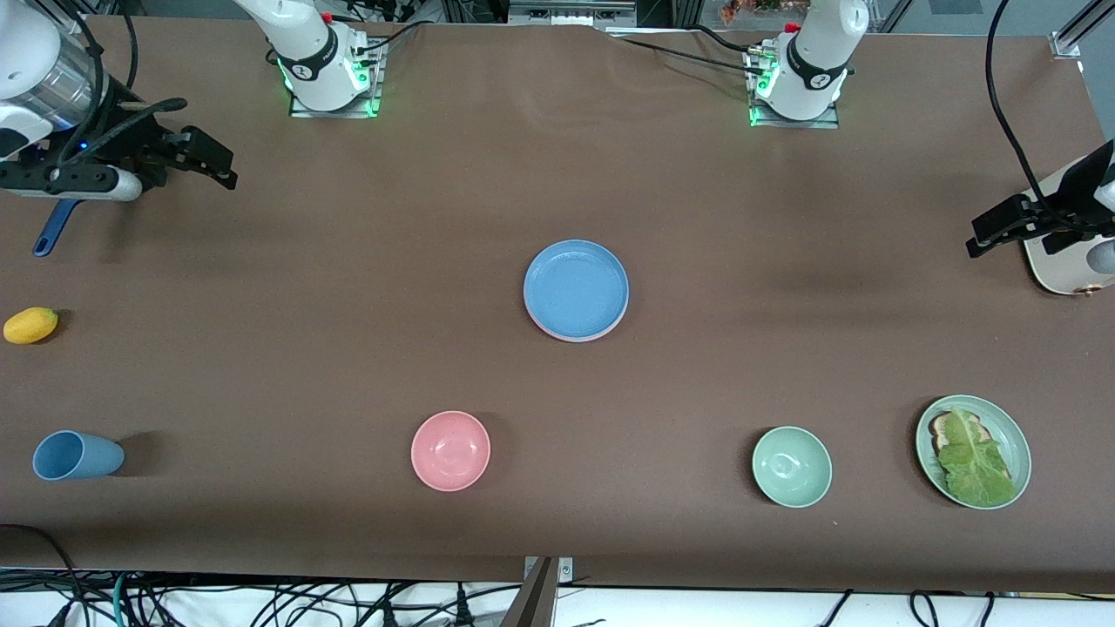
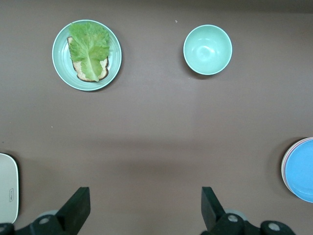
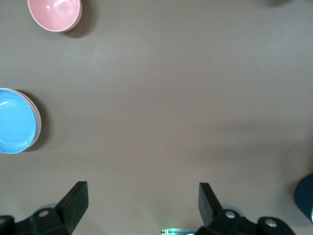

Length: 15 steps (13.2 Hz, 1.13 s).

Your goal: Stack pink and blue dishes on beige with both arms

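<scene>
The light blue plate (image 1: 576, 289) lies in the middle of the table on top of the pink plate, whose rim (image 1: 577, 337) peeks out below it. The stack also shows in the left wrist view (image 2: 301, 169) and the right wrist view (image 3: 17, 120). The beige plate is hidden; only a thin pale edge shows under the pink rim. My left gripper (image 1: 1010, 235) (image 2: 145, 196) hangs open and empty over the left arm's end of the table. My right gripper (image 1: 196, 165) (image 3: 142, 191) hangs open and empty over the right arm's end.
Nearer the front camera stand a pink bowl (image 1: 450, 450), a green bowl (image 1: 791, 466), a green plate with lettuce (image 1: 1017, 440) and a tipped blue cup (image 1: 77, 455). A yellow fruit (image 1: 30, 325) and a blue handle (image 1: 54, 231) lie under the right arm. A cream board (image 1: 1058, 270) lies under the left gripper.
</scene>
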### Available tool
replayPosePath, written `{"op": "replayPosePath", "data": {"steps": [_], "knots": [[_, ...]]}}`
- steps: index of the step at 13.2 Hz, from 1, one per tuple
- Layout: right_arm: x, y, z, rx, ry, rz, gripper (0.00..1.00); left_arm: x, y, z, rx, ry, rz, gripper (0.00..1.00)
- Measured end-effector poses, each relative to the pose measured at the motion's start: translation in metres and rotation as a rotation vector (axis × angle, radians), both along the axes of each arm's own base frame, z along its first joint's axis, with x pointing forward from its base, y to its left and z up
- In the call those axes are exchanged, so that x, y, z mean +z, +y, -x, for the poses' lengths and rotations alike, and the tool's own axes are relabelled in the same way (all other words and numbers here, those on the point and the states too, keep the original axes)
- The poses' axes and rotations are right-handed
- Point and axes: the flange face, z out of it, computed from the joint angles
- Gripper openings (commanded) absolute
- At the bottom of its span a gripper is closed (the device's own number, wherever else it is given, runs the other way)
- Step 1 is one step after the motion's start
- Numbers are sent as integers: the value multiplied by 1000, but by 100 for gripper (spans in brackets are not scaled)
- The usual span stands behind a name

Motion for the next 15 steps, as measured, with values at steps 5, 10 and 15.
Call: {"op": "replayPosePath", "data": {"steps": [5, 10, 15], "knots": [[-2, -7, -21, -3, -24, 27, 100, 0, 0, 0, 0, 0, 0, 100], [-8, -8, -33, -16, 15, 24, 100, -1, -1, 0, -1, 1, 0, 100], [-8, -6, -32, -11, 19, 25, 100, -2, -4, -1, -7, 4, 1, 100]]}}
